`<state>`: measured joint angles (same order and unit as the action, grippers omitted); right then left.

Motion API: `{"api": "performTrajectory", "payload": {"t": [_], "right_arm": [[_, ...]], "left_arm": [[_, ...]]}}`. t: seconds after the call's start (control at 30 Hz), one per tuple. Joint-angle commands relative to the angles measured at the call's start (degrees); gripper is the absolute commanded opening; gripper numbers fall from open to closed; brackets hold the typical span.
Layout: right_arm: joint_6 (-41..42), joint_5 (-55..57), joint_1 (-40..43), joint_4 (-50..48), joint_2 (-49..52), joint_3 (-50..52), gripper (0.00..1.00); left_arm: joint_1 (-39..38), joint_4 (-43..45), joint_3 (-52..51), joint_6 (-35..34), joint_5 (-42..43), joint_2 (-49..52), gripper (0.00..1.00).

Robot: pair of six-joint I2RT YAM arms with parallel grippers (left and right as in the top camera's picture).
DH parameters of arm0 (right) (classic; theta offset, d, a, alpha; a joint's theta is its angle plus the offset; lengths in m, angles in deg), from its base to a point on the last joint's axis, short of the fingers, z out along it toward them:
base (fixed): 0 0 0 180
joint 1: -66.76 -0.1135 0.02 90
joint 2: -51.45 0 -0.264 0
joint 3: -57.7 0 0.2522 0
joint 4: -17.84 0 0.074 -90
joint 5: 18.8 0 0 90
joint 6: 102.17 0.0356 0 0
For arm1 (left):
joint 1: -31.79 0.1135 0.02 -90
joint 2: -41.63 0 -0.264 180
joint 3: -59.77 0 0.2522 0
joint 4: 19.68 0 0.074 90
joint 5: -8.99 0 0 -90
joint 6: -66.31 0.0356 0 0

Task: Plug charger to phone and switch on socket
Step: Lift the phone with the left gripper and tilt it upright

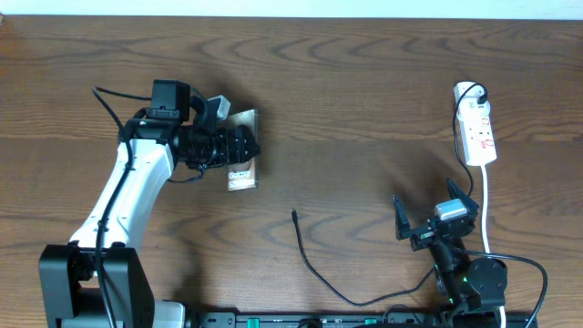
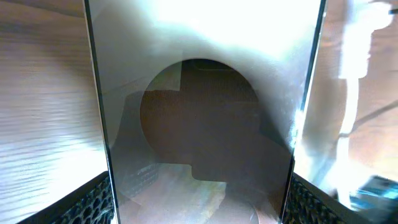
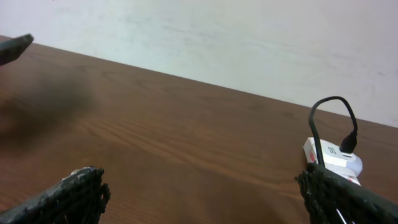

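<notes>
L gripper (image 1: 239, 146) clamps phone (image 1: 244, 179); R gripper (image 1: 430, 210) agape nr socket (image 1: 479, 137), charger (image 1: 305, 251) loose btwn arms.

**Phone** (image 2: 199, 74): glossy brownish-grey slab. It fills the middle of the view and runs straight out from the left gripper (image 2: 199, 202). Its long edges are clamped against the ribbed black fingers (image 2: 93, 202) on either side.
**Surface:** bright glare toward the far end and a dark round reflection at centre. Faint pale lettering near the left finger is unreadable.
**Table** (image 2: 43, 99): brown wood grain, blurred, left of the tool.
**Right of the tool:** white blurred shape (image 2: 351, 81), not identifiable.
</notes>
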<state>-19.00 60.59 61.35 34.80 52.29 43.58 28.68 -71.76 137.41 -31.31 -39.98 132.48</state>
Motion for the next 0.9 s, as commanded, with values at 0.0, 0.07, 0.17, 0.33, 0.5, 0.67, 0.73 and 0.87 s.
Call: {"api": "performTrajectory", "payload": {"t": [0.0,0.07,0.17,0.33,0.5,0.67,0.73,0.87], "right_arm": [[0.81,0.17,0.22,0.28,-0.33,0.04,0.99],[0.81,0.17,0.22,0.28,-0.33,0.04,0.99],[0.81,0.17,0.22,0.28,-0.33,0.04,0.99],[0.81,0.17,0.22,0.28,-0.33,0.04,0.99],[0.81,0.17,0.22,0.28,-0.33,0.04,0.99],[0.81,0.17,0.22,0.28,-0.33,0.04,0.99],[0.81,0.17,0.22,0.28,-0.33,0.04,0.99],[0.81,0.17,0.22,0.28,-0.33,0.04,0.99]], "left_arm": [[0.09,0.87,1.79,-7.52,11.89,-1.27,0.08],[0.09,1.38,1.79,-10.71,15.89,-1.27,0.07],[0.2,1.97,1.79,-16.28,20.44,-1.27,0.07],[0.2,4.31,1.79,-25.38,27.39,-1.27,0.08],[0.2,8.98,1.79,-33.44,33.64,-1.27,0.07],[0.2,15.69,1.79,-45.7,38.51,-1.27,0.07],[0.2,18.27,1.79,-49.83,39.28,-1.27,0.07],[0.2,22.1,1.79,-59.78,39.54,-1.27,0.07]]}}
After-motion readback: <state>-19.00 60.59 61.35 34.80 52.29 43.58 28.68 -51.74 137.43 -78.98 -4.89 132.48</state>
